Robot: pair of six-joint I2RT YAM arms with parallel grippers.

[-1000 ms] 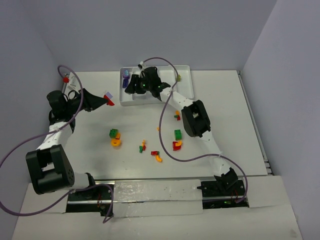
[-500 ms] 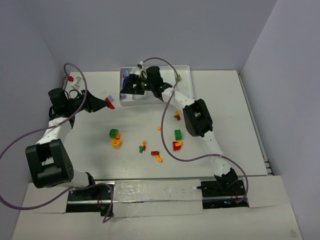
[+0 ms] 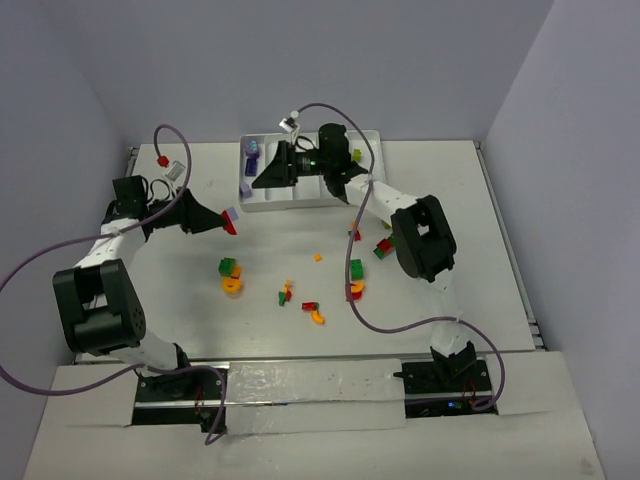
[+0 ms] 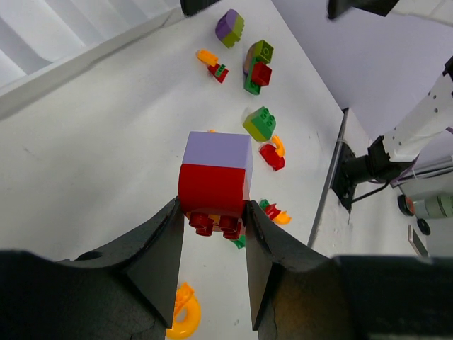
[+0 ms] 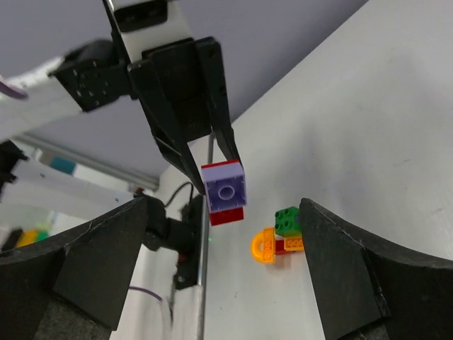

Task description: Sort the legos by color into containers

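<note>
The left pincer (image 3: 228,219) pinches a red-and-lilac brick stack (image 4: 214,177) above the surface (image 3: 170,290). The stack's long axis runs in line with the fingers, lilac end outward. Loose legos (image 3: 355,268) lie mid-surface. The right pincer (image 3: 268,172), spread wide, hovers over the left compartments of the tray (image 3: 366,145), where purple bricks (image 3: 250,150) lie.

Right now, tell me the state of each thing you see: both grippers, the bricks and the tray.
left gripper: shut on the red-and-purple brick, held above the table
right gripper: open, empty, over the tray's left part
tray: flat on the table, purple bricks at its left end
loose bricks: scattered on the table, unsorted
</note>
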